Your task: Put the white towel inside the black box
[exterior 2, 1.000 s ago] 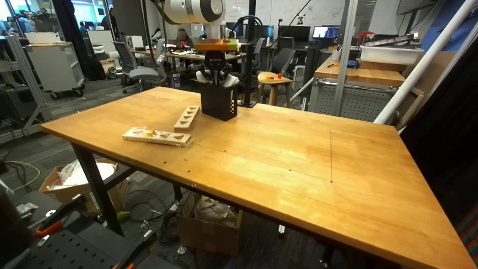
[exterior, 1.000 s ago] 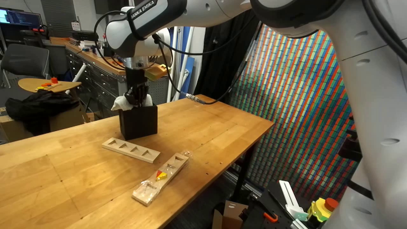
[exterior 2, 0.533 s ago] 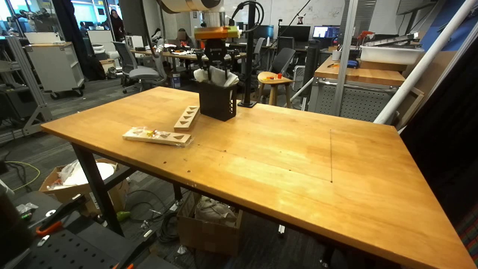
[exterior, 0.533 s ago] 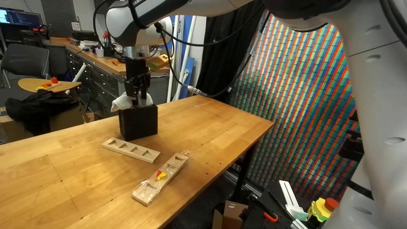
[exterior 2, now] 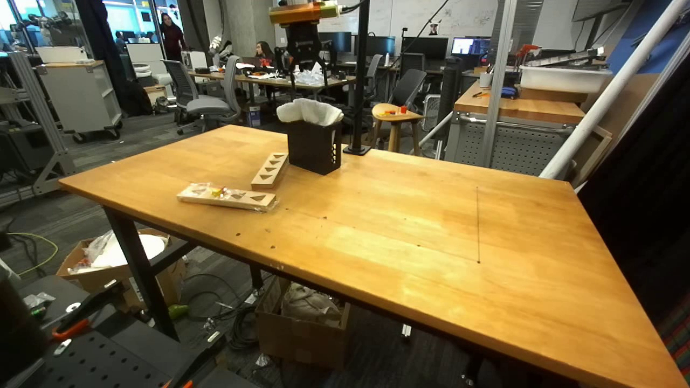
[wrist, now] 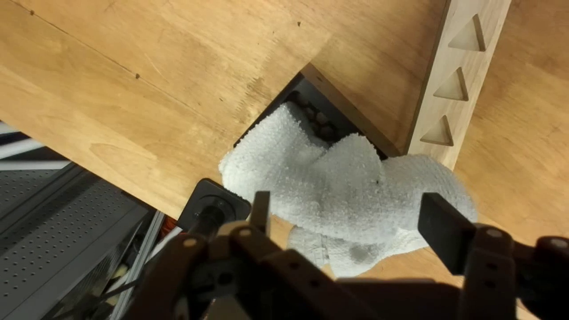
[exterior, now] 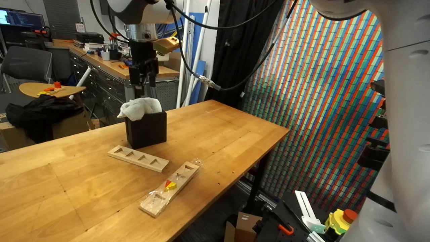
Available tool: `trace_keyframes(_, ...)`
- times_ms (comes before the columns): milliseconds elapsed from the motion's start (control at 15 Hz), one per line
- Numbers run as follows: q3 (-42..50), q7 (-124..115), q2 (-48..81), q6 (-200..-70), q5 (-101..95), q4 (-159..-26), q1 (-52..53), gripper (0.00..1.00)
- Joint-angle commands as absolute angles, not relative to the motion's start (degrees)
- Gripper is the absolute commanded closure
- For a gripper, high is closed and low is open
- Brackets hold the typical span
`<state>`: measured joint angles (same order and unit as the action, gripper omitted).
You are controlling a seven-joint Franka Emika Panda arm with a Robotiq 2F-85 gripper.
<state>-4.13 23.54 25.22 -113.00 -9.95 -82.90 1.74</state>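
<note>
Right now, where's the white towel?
The white towel, left of centre in both exterior views, lies bunched atop the black box, overhanging its rim, beneath the open gripper.

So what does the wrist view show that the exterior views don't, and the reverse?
Wrist view only: the inside of the black rectangular box at its uncovered corner, with holes visible in there.

Exterior views only: the plastic-wrapped pale wooden strip with small red and yellow pieces, and the pale wooden stool.

Shared: the bunched white terry towel over the box opening and hanging past its edge, the unwrapped pale wooden strip with triangular recesses, and the black two-fingered gripper, open.
</note>
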Motion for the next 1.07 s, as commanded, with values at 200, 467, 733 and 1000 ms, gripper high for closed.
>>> trace_keyframes(200, -3.84, 20.33, 25.84, -111.63, -11.92, -80.40, 3.57, 0.69)
trace_keyframes(467, -3.88, 18.99, 26.91, -111.74, -11.86, -79.85, 4.37, 0.98)
trace_keyframes(733, -3.62, 16.81, 28.19, -112.18, -12.07, -78.48, 4.84, 1.00)
trace_keyframes(1000, -3.59, 15.52, 29.06, -112.84, -11.30, -77.74, 4.56, 0.99)
